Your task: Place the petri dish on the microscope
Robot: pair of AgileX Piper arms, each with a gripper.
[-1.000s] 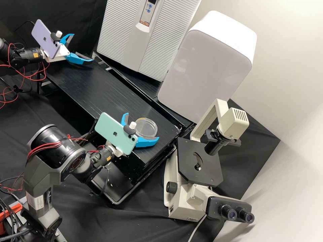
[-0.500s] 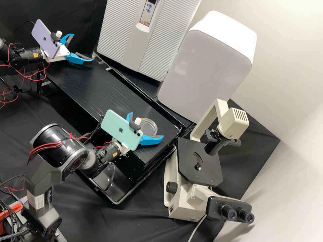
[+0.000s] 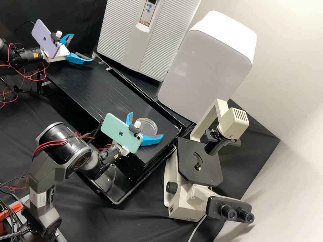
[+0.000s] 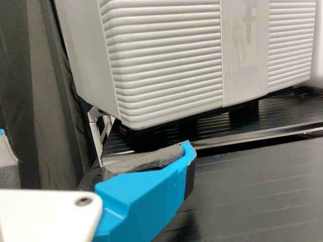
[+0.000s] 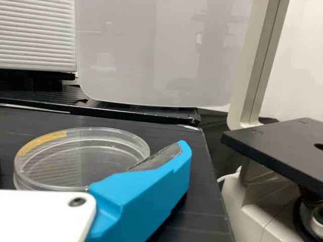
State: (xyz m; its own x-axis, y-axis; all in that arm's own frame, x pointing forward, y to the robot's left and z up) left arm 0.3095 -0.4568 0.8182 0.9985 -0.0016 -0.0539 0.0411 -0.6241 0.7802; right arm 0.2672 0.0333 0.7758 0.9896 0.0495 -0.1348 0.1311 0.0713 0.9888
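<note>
The right gripper (image 3: 146, 124) had edged forward, open, with the petri dish (image 5: 83, 156) between its fingers on the black bench (image 3: 101, 90), so closing looked next before any carry to the microscope (image 3: 199, 198).

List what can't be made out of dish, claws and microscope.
- Petri dish, near side partly: right wrist view, behind white plate and blue finger.
- Whether right claw touches dish: high view, phone in the way.
- Left claw, one finger: left wrist view, mostly cut by edge.
- Part of microscope stage: right wrist view, cut by edge.
</note>
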